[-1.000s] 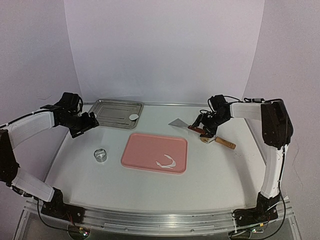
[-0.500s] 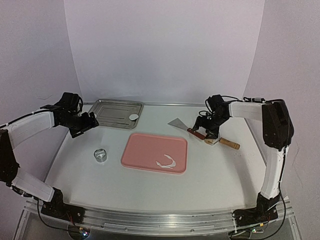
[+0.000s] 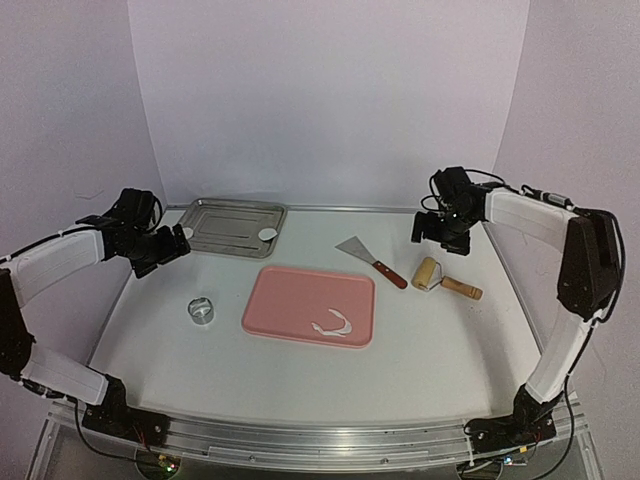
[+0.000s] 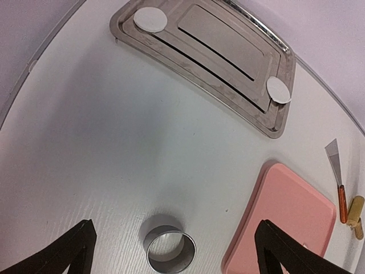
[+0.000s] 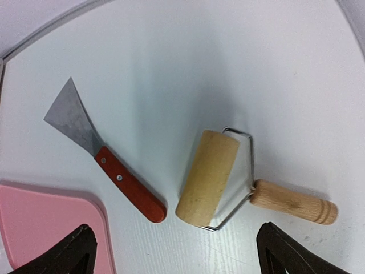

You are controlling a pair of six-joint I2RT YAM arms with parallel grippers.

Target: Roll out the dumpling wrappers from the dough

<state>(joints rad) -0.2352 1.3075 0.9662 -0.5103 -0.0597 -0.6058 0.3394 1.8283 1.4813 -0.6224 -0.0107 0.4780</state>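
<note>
Two round white dumpling wrappers (image 4: 150, 19) (image 4: 278, 90) lie at opposite ends of the metal tray (image 4: 222, 40). In the top view one wrapper (image 3: 267, 234) shows at the tray's (image 3: 235, 204) right end. A thin curved white scrap strip (image 3: 335, 325) lies on the pink board (image 3: 300, 295). My left gripper (image 3: 172, 247) is open and empty, held above the table near the tray's left end; in its wrist view (image 4: 175, 224) the metal ring cutter (image 4: 170, 251) sits below it. My right gripper (image 3: 432, 230) is open and empty above the wooden roller (image 5: 208, 178).
The ring cutter (image 3: 203, 311) stands left of the pink board. A red-handled scraper (image 3: 372, 258) and the roller (image 3: 440, 278) lie right of the board. The scraper (image 5: 102, 154) is beside the board's corner (image 5: 34, 222). Purple walls close in the back and sides.
</note>
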